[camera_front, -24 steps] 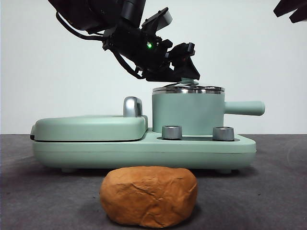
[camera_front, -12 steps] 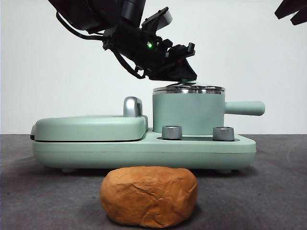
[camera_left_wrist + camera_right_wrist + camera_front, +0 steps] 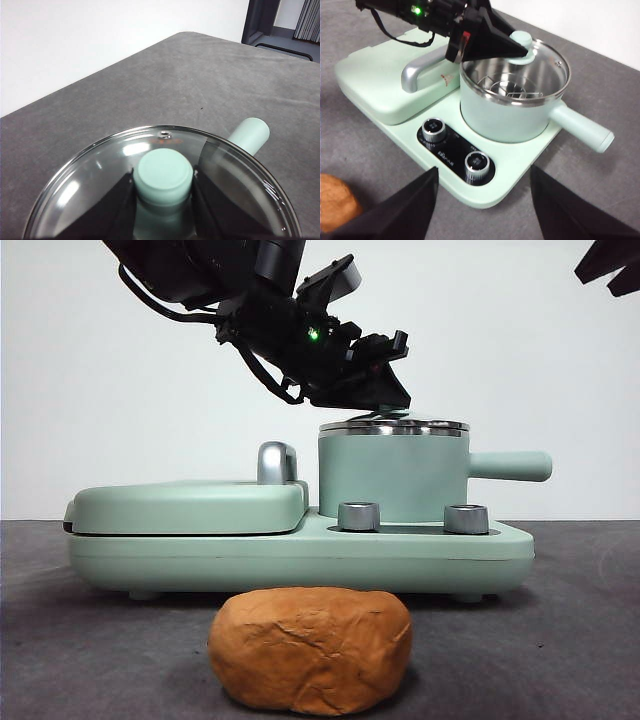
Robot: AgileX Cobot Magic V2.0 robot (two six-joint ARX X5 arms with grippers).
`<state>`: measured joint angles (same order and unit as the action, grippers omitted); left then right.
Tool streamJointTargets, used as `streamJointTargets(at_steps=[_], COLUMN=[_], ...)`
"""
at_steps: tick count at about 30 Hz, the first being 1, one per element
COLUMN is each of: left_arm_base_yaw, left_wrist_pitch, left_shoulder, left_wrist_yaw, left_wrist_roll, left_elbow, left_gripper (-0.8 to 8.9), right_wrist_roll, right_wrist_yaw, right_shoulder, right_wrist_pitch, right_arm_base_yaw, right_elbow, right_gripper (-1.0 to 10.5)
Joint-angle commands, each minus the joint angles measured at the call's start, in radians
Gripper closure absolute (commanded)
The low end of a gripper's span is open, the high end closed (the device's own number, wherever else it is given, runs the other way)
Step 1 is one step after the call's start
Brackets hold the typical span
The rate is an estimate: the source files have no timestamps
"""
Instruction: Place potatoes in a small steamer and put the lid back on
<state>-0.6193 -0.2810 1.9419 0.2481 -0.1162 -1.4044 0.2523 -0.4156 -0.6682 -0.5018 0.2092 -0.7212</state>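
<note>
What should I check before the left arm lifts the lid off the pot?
1. Left gripper closed on the lid's knob: ok, a jaw sits against each side in the left wrist view.
2. Lid free to lift: ok, nothing rests on its glass.
3. Small steamer seated on the cooker base: ok, upright with its side handle level.
4. Inside of the steamer ready for food: ok, only a steel rack shows through the glass.
5. Potato within reach: ok, on the table in front of the base, untouched.
6. Right gripper out of the way: ok, open, and apart from the pot.
</note>
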Motion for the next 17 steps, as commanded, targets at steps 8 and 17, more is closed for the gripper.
streamJointTargets(at_steps=[8,17], left_arm_base_yaw=[-0.016,-0.016], left_wrist_pitch=[-0.002,0.080], left_shoulder=[-0.048,-0.154], left_wrist_yaw=[-0.005,-0.005], left_wrist_roll=[-0.014,0.002], left_elbow=[-0.029,-0.029], left_gripper=[8.07,8.07], right_wrist_roll=[-0.017,-0.018], right_wrist_yaw=[0.001,-0.002], right_shoulder=[-0.003,-0.003], right_wrist_pitch=[-0.009,-0.010], right_arm_base_yaw=[0.004,0.004], right_elbow=[-0.018,-0.018], right_gripper=[6.6,6.6])
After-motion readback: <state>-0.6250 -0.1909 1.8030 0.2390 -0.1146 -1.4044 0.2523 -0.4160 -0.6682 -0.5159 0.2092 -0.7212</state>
